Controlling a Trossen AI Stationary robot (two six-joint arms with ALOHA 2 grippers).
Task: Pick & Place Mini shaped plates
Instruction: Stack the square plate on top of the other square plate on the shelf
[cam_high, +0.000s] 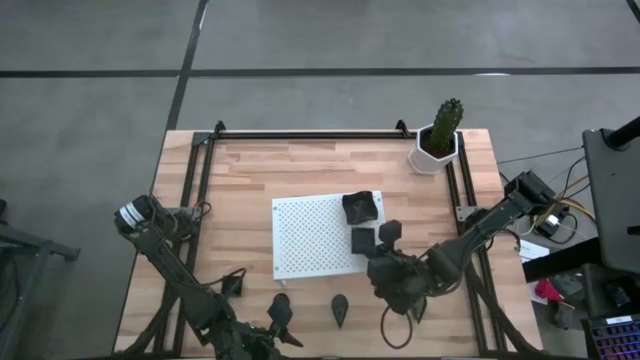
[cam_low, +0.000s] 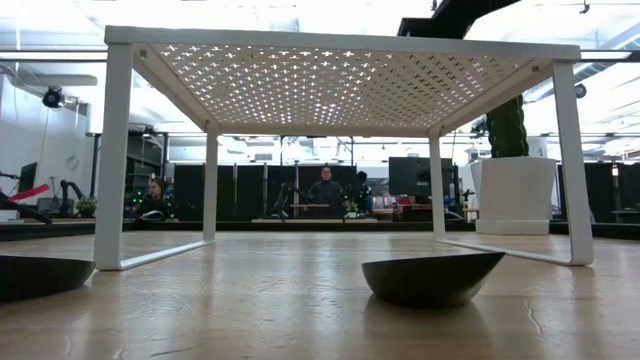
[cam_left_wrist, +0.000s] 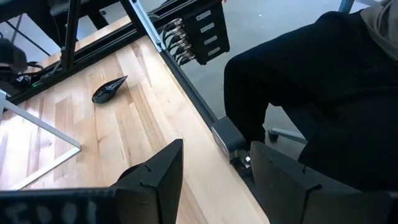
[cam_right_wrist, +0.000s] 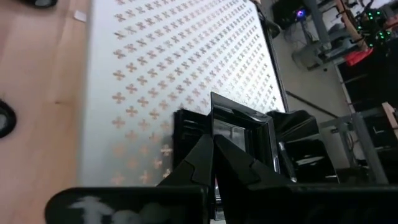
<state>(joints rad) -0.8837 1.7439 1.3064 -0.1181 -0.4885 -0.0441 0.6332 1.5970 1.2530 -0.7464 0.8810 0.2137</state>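
The white perforated board stands on legs mid-table. Two black square mini plates are at its right end. The nearer plate sits tilted at the board's right edge, with my right gripper shut on it. Teardrop mini plates and a smaller black one lie on the wood near the front edge. My left gripper hangs open over the table's near edge, with nothing between its fingers. My right gripper pinches the square plate's raised rim between its two fingers, one finger on the plate's inner side and one on the outer. The fingers slant down from the table's right. The plate stands tilted; I cannot tell whether it touches the board.
A white hexagonal pot with a cactus stands at the far right corner. Black rails run along the table's sides. A seated person in dark clothes is close to the near edge. People sit in the room behind.
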